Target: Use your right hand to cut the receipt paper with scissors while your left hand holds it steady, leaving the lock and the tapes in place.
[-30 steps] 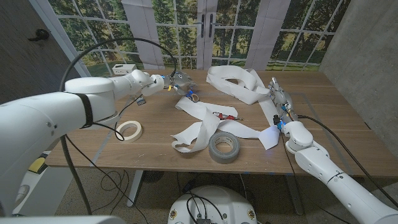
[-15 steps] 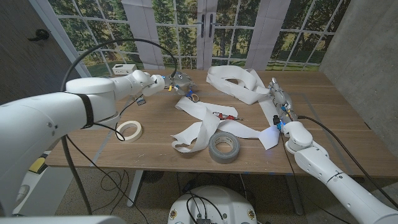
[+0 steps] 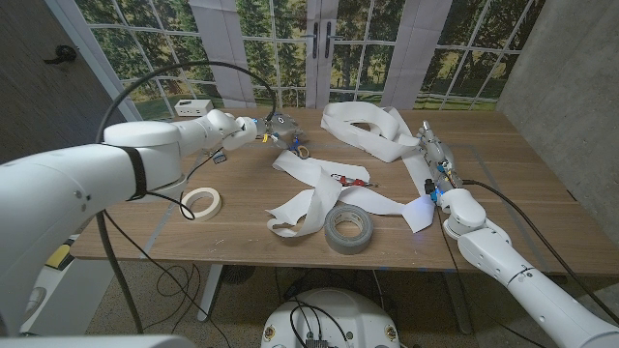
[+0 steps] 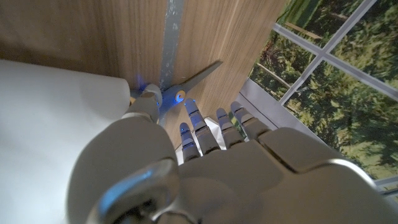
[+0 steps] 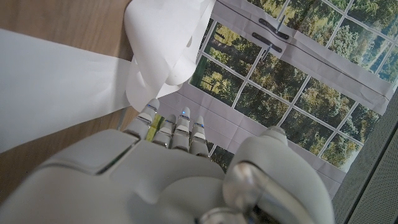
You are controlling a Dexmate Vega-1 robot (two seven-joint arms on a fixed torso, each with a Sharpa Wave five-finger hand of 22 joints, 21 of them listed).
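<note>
**A:** White receipt paper [image 3: 319, 188] runs in a long loose ribbon across the wooden table [image 3: 503, 179], looped at the far side and curling near the front edge. Scissors [image 3: 295, 148] lie far-left of centre, touching or just beside the strip. In the left wrist view the blades [image 4: 198, 74] lie on bare wood past the fingertips.

**B:** Hands?

**A:** Left hand [image 3: 271, 126] hovers by the scissors; left wrist view shows fingers [image 4: 200, 127] straight, close together, holding nothing I can see. Right hand [image 3: 435, 159] sits at the right side over the paper, fingers [image 5: 171, 127] extended side by side, nothing held.

**B:** That's the wrong way round.

**A:** Yes, my read too. The right hand should cut, and it's well apart from the scissors. If the left picks them up, the roles swap.

**B:** Other risks?

**A:** Grey tape roll [image 3: 347, 228] sits on or against the strip near the front. Pulling the paper taut could drag it. White tape roll [image 3: 202, 201] is off to the left, safer. Small red-and-dark object [image 3: 350, 180] on the paper mid-table, possibly the lock, can't tell. The same pull would shift it.

**B:** And the slack?

**A:** Loose paper may fold between the blades, not shear.
</note>
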